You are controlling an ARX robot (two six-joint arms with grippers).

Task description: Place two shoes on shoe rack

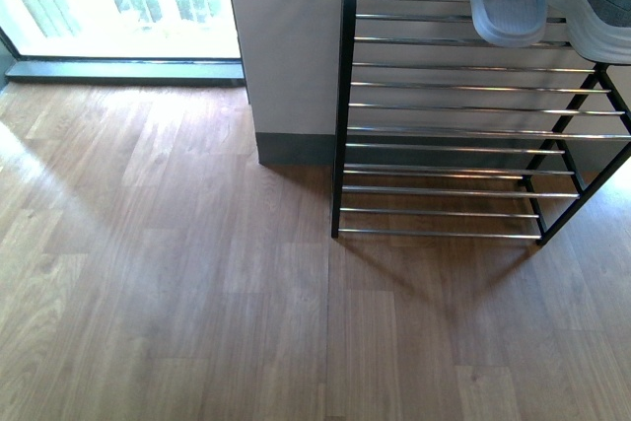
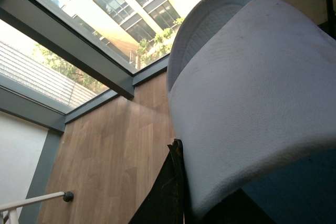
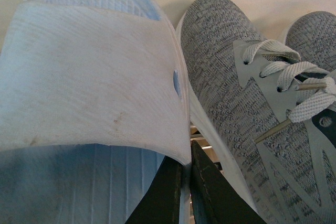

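Progress check: my right pincer was clamped on the strap of a pale slide, up at the top of the shoe rack beside the grey sneakers. Couldn't tell the grip of my left pincer. Slide wasn't set down yet, I reckon.

white slide over top rods of black shoe rack, touching grey sneaker, second white slide aloft above wood floor
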